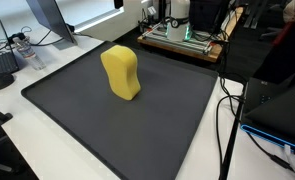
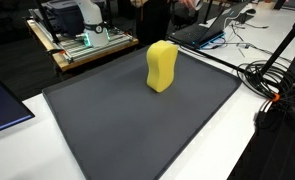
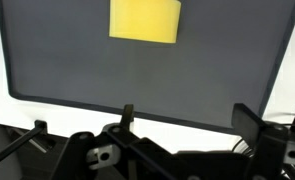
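A yellow, waisted foam block stands upright on a dark grey mat in both exterior views. The wrist view shows the block at its top edge, far across the mat. My gripper appears only in the wrist view, low in the picture over the mat's near edge and the white table. Its two dark fingertips stand wide apart, open, with nothing between them. The block is well away from the fingers. Both exterior views show the arm's base.
The arm's base on a wooden board stands behind the mat. Black cables run along one side of the mat. A laptop and a monitor stand sit at the table's edges.
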You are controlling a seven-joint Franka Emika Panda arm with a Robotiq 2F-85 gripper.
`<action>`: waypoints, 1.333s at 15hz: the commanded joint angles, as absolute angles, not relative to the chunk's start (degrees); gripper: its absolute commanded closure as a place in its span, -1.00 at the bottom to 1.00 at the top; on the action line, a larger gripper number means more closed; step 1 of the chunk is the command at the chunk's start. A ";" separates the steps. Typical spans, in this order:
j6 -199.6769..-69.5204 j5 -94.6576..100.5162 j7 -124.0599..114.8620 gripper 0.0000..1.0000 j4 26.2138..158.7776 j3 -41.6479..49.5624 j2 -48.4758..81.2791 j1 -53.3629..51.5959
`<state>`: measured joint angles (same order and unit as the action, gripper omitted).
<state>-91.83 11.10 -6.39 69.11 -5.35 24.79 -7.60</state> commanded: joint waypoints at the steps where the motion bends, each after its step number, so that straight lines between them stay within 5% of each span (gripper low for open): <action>1: -83.62 7.31 -4.65 -1.00 57.91 -4.16 32.13 -7.07; 11: -75.22 -0.30 -11.27 -1.00 43.28 -2.91 44.72 -3.48; 20: -81.29 -11.57 -19.30 -1.00 45.68 -3.91 46.55 3.36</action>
